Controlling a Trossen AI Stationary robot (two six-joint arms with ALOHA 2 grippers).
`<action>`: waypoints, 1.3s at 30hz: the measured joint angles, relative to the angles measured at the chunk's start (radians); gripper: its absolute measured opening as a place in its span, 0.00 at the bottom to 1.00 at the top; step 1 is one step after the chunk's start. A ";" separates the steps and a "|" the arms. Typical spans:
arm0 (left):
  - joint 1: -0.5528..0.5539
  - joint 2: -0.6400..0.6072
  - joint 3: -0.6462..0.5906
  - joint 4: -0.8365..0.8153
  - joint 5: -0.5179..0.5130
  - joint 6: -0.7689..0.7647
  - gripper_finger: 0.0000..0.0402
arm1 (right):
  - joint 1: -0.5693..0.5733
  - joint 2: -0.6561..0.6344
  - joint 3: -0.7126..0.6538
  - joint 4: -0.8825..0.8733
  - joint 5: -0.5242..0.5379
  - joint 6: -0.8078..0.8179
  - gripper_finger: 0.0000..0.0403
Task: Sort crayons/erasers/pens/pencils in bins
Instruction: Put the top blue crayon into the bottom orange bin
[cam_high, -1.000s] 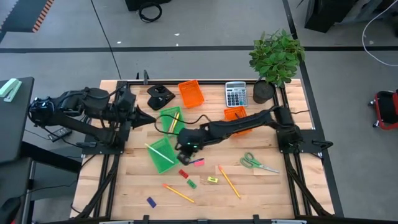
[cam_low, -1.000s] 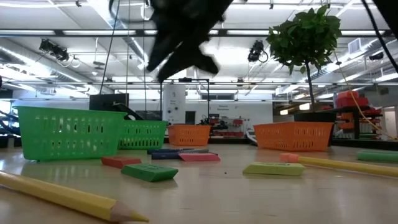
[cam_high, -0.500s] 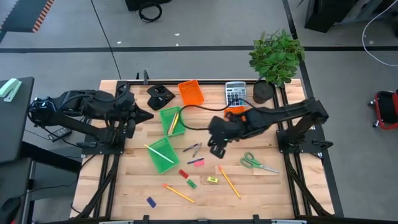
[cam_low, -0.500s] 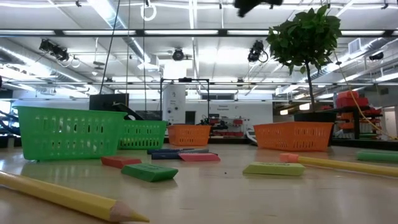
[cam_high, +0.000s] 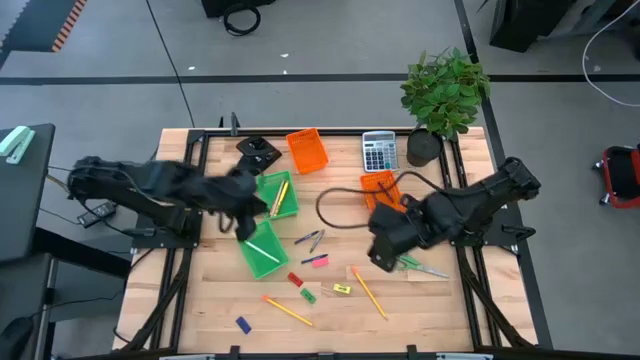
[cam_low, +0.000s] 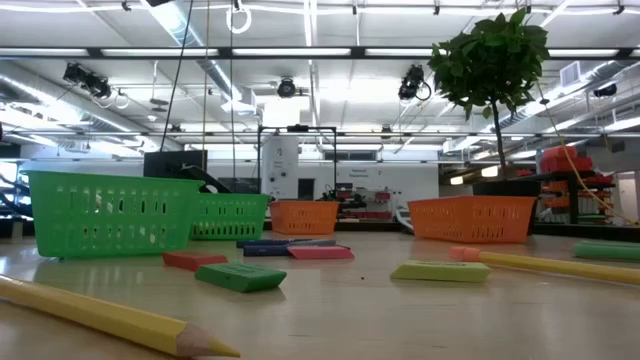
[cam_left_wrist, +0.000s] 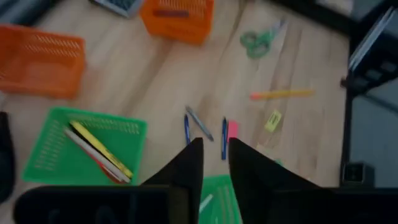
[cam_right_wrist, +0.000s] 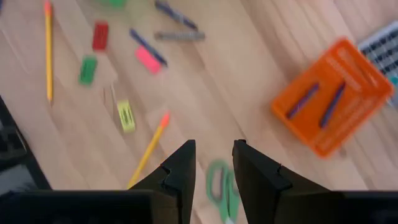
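Bare table (cam_high: 440, 300) lies open at the near right; the centre is cluttered by pens (cam_high: 312, 240), erasers (cam_high: 318, 261) and pencils (cam_high: 368, 292), while green bins (cam_high: 260, 250) block the left and scissors (cam_high: 415, 264) lie right of the clutter

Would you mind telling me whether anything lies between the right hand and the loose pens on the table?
Nothing visible does: the right hand hangs above the green scissors, and the pens lie apart from it, with only open table between.
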 joint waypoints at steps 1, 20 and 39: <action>-0.011 0.027 0.000 0.001 0.000 -0.017 0.23 | 0.021 -0.004 0.000 -0.023 0.007 0.023 0.28; 0.053 0.393 0.000 0.135 0.216 -0.018 0.37 | 0.184 -0.059 0.000 -0.101 0.205 0.419 0.28; 0.205 0.396 0.201 0.010 0.354 0.363 0.35 | 0.000 -0.067 0.000 -0.101 0.042 0.436 0.35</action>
